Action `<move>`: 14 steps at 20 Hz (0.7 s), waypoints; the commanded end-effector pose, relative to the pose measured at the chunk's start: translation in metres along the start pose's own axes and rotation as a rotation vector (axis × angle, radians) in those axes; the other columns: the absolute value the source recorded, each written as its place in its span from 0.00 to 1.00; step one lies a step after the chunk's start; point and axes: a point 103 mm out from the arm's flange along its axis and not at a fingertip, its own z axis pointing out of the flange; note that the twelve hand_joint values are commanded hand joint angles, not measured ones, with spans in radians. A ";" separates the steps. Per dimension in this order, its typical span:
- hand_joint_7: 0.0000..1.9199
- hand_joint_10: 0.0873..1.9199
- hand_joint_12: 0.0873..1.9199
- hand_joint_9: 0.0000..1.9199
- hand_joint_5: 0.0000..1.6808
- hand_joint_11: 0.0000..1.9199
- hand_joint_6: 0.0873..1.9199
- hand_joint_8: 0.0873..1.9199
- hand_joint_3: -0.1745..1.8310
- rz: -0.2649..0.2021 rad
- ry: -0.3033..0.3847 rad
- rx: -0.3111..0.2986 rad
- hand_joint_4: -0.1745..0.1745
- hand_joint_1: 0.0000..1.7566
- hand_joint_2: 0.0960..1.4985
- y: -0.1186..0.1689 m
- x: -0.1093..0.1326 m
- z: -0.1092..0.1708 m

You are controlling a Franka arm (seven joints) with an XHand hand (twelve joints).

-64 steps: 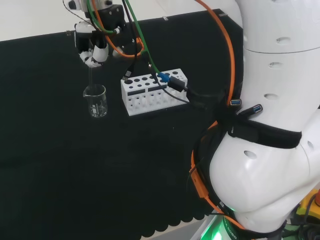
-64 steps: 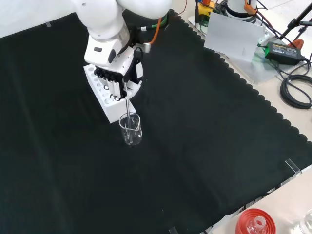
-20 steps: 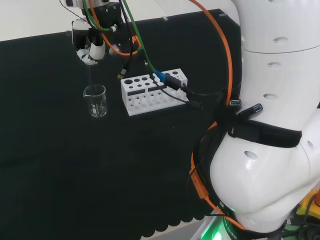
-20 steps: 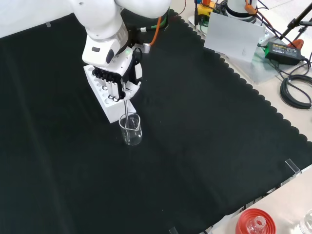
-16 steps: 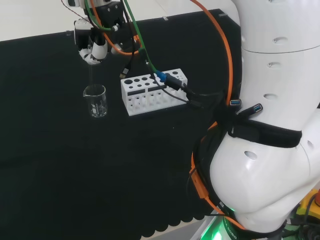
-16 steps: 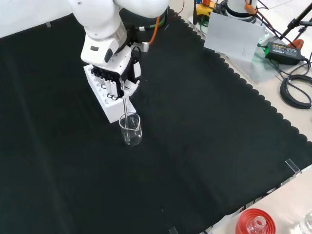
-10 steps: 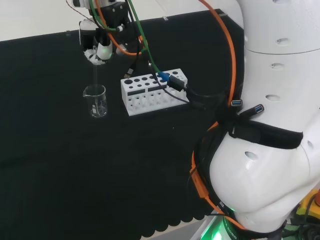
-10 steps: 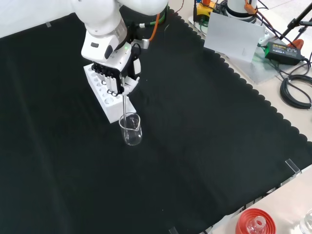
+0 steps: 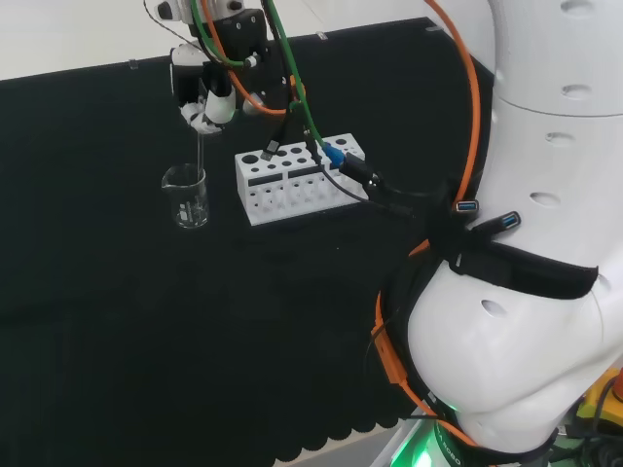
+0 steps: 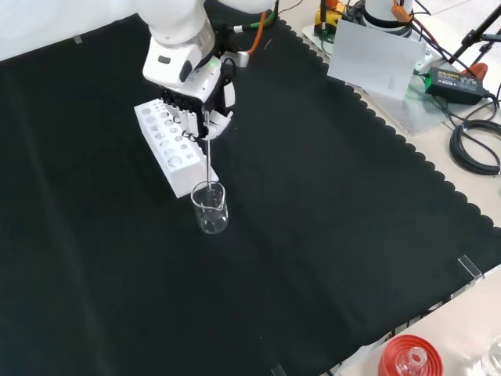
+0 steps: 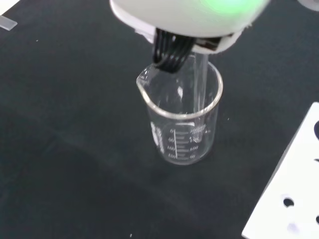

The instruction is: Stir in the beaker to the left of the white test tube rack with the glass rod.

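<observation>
A small clear beaker [image 9: 186, 197] [image 10: 210, 207] [image 11: 182, 127] stands on the black cloth just left of the white test tube rack [image 9: 297, 176] in the head view. My hand [image 9: 208, 100] [image 10: 200, 116] hovers above the beaker, its fingers curled round the top of a thin glass rod [image 9: 199, 154] [image 10: 208, 162] [image 11: 202, 82]. The rod hangs nearly straight down, and its lower end dips inside the beaker's mouth near the rim on the rack's side. In the front view the rack [image 10: 167, 146] lies behind the beaker, partly under the hand.
Orange, green and black cables [image 9: 292, 107] trail from the wrist over the rack. The arm's big white links [image 9: 526, 243] stand at the head view's right. A red ribbed ring [image 10: 407, 359] with glassware sits off the cloth at the front view's lower right.
The hand has shifted right in the head view, toward the rack, carrying the rod's top with it. The rod's lower end stays in the beaker, and the beaker has not moved.
</observation>
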 end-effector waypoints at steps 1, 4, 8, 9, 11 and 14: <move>0.64 0.25 0.35 0.90 0.69 0.84 0.45 0.45 0.51 -0.025 -0.007 -0.016 0.00 0.75 0.35 0.000 0.025 0.000; 0.64 0.25 0.35 0.90 0.69 0.84 0.45 0.45 0.51 -0.041 -0.001 -0.015 0.00 0.75 0.35 0.008 0.032 -0.001; 0.64 0.25 0.35 0.90 0.69 0.84 0.45 0.45 0.51 -0.050 0.003 -0.021 0.00 0.75 0.35 0.015 0.036 -0.004; 0.64 0.25 0.35 0.90 0.69 0.84 0.45 0.45 0.51 -0.049 0.001 -0.023 0.00 0.75 0.35 0.016 0.036 -0.005; 0.64 0.25 0.35 0.90 0.69 0.84 0.45 0.45 0.51 -0.041 0.003 -0.032 0.00 0.75 0.35 0.015 0.035 -0.007; 0.64 0.25 0.35 0.90 0.69 0.84 0.45 0.45 0.51 -0.033 -0.002 -0.039 0.00 0.75 0.35 0.011 0.033 -0.010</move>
